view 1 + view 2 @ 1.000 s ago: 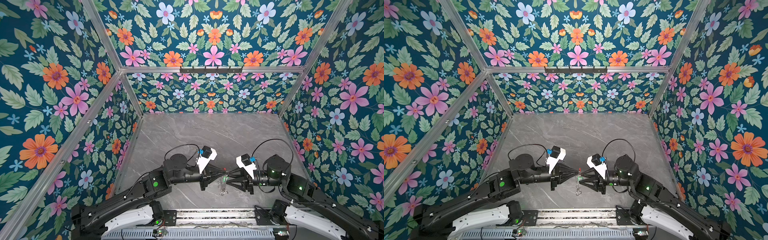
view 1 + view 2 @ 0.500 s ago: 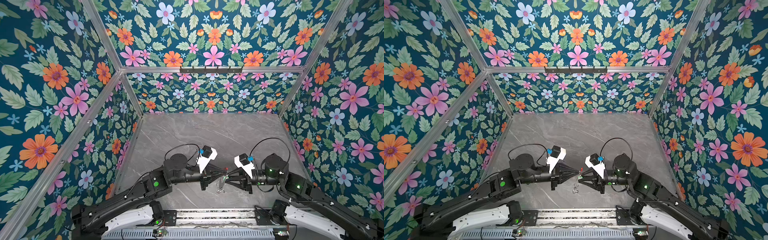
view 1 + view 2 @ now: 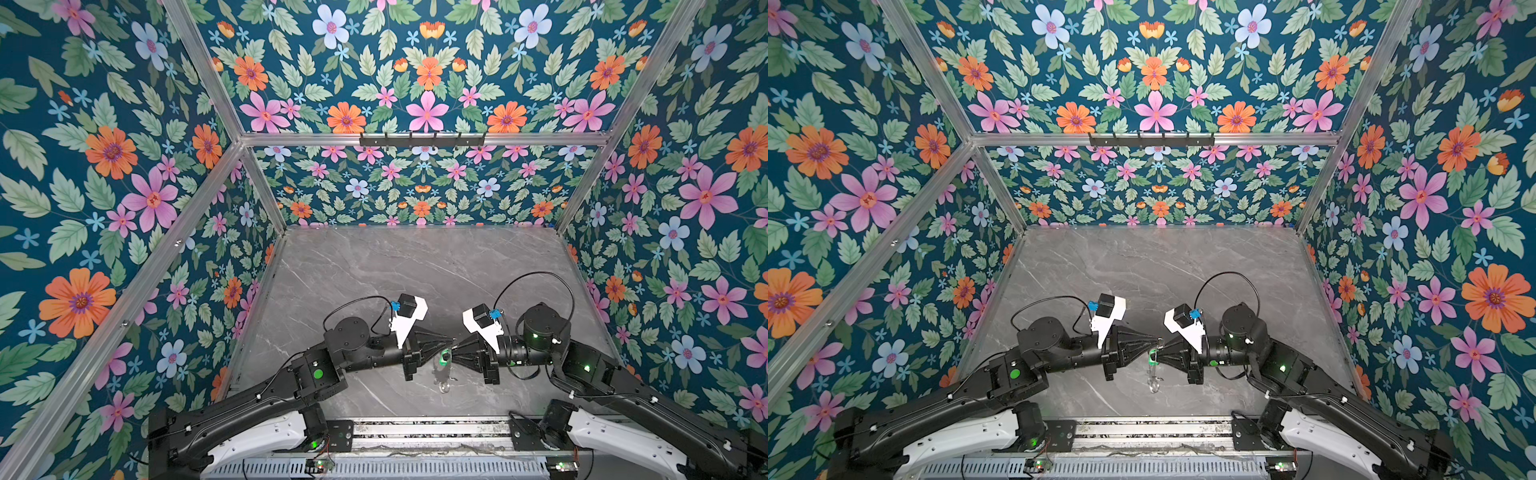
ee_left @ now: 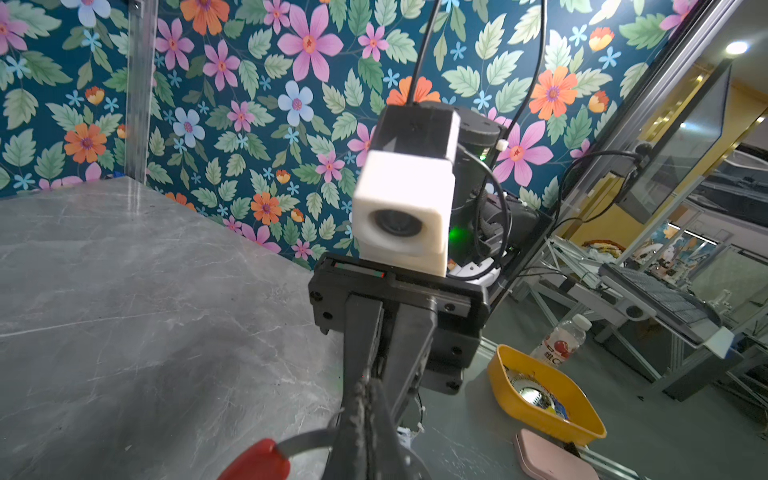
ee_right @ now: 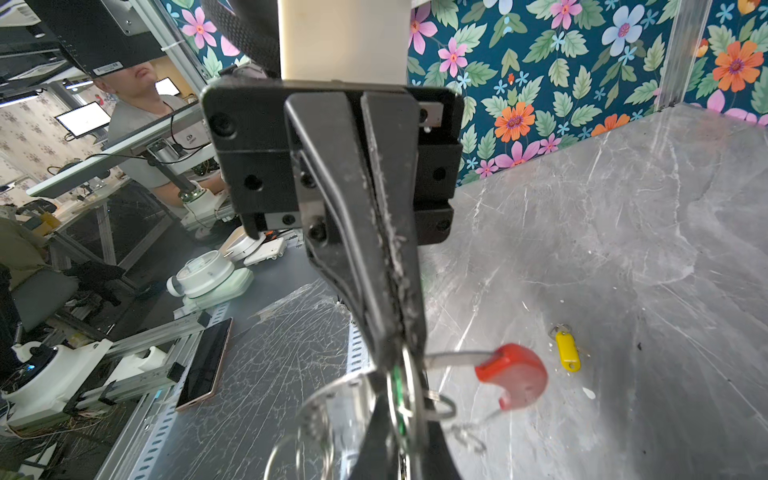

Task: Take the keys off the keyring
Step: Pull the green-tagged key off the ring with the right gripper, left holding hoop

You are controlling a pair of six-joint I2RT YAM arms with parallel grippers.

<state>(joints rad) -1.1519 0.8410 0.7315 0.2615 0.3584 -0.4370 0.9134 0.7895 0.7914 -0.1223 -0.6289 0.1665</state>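
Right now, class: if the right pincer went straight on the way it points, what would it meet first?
The left pincer, which faces the right pincer nearly tip to tip; both are shut, with the keyring and green key where they meet. Any remaining gap is unclear.

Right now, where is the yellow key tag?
The yellow key tag lies loose on the grey table, off the keyring, near its red sleeve but apart from it, in the right wrist view. Neither top view shows it.
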